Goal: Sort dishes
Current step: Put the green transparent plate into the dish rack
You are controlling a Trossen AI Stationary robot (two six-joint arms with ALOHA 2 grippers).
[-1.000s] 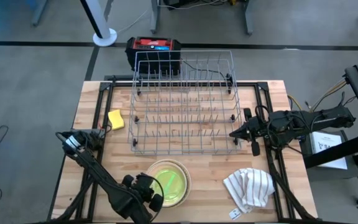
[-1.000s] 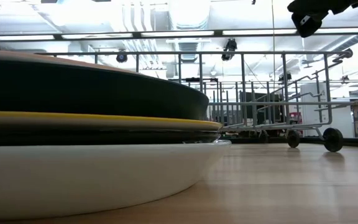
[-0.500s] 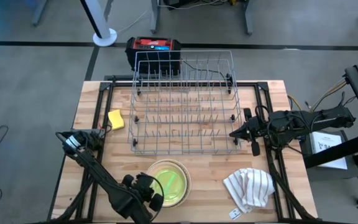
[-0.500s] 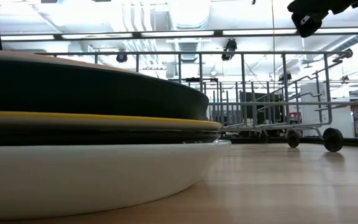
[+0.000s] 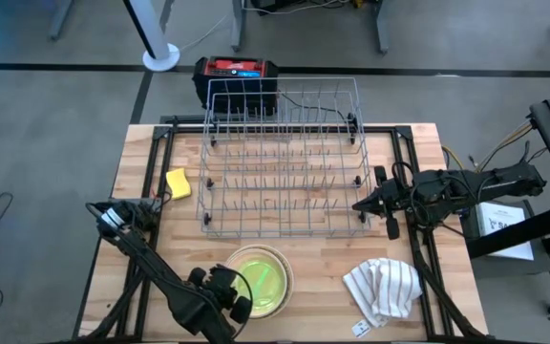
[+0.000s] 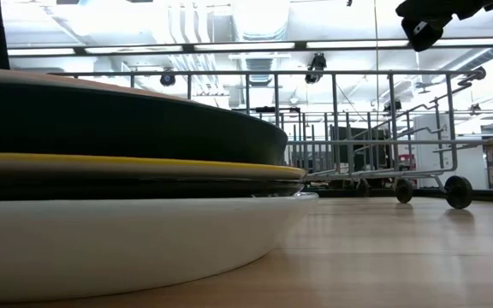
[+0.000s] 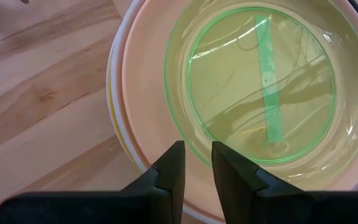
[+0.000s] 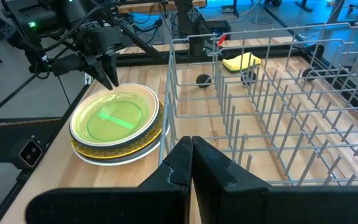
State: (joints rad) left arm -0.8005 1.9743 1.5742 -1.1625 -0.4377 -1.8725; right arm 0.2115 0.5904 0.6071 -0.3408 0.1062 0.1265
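While rack stands empty, towel flanks stacked dishes.

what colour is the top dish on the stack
Translucent lime green top dish, clearest in the left wrist view.

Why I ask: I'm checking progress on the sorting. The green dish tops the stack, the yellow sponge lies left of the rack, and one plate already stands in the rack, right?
Not quite. The high view shows the wire rack holding no dishes. The rest stands: the green dish tops the stack, with the left hand at its edge, and the yellow sponge lies left of the rack.
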